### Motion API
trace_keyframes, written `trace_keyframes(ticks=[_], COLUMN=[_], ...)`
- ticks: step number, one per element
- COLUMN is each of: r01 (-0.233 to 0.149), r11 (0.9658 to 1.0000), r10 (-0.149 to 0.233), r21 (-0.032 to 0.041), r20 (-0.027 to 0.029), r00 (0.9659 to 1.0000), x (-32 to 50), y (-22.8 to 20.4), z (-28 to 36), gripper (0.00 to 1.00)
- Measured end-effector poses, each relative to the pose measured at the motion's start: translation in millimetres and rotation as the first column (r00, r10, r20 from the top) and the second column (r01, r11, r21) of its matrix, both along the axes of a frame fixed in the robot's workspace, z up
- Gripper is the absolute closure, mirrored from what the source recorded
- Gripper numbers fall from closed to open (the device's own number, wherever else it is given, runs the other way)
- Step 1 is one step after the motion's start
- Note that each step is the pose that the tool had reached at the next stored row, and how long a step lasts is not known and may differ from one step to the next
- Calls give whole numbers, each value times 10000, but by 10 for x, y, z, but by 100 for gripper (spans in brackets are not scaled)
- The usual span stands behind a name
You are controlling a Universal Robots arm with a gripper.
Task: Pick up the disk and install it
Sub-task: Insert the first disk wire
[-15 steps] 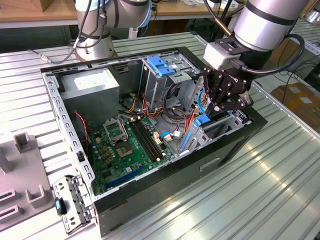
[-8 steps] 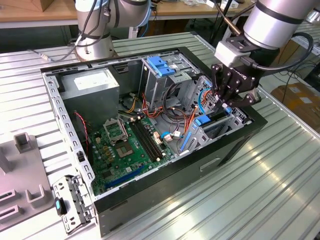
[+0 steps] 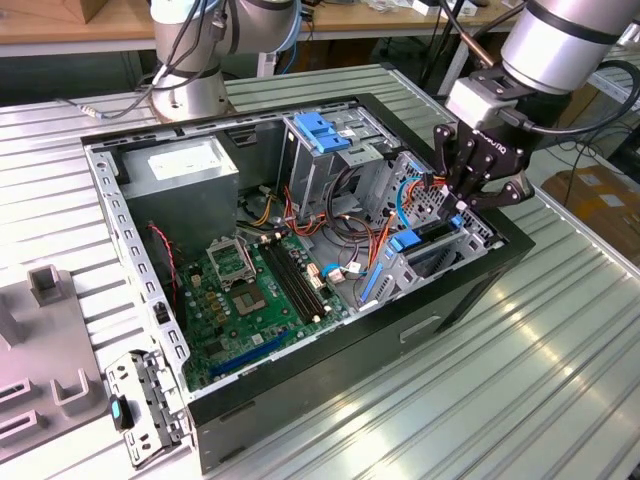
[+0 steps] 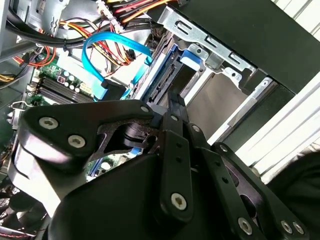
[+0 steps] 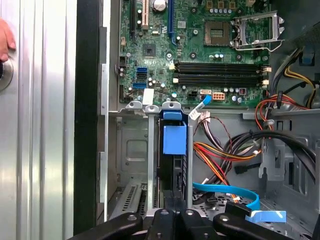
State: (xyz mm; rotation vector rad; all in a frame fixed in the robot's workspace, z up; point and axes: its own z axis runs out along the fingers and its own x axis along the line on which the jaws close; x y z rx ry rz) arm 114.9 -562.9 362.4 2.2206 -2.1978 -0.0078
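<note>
The disk [image 3: 430, 236] stands on edge in the drive bay at the case's corner on the exterior view's right, with blue carrier parts at both ends. In the first wrist view the disk [image 5: 173, 170] is a dark slab between two metal bay walls, with a blue tab at its far end. The second wrist view has the disk's [image 4: 162, 82] connector edge beside a blue rail. My gripper [image 3: 465, 205] hangs straight over the disk's near end. Its fingers [image 4: 174, 107] are drawn together at that edge, gripper [image 5: 175, 200] shut with nothing between them. Whether the tips touch the disk I cannot tell.
The open case [image 3: 480, 290] lies on a ribbed metal table. Inside are the motherboard [image 3: 250, 290], a grey power-supply box [image 3: 190, 170], an upright cage with a blue top [image 3: 325, 130] and loose wires. A blue flat cable [image 5: 225, 192] loops close beside the bay. A person's hand [image 5: 5, 37] rests on the table.
</note>
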Motion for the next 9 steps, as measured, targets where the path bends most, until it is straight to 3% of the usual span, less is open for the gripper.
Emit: trace_keyframes(ticks=[9], r01=[-5], r11=[10000], r10=[5], r21=[0], r20=[0], r00=[10000], x=[0], y=[0], z=[0], gripper=[89])
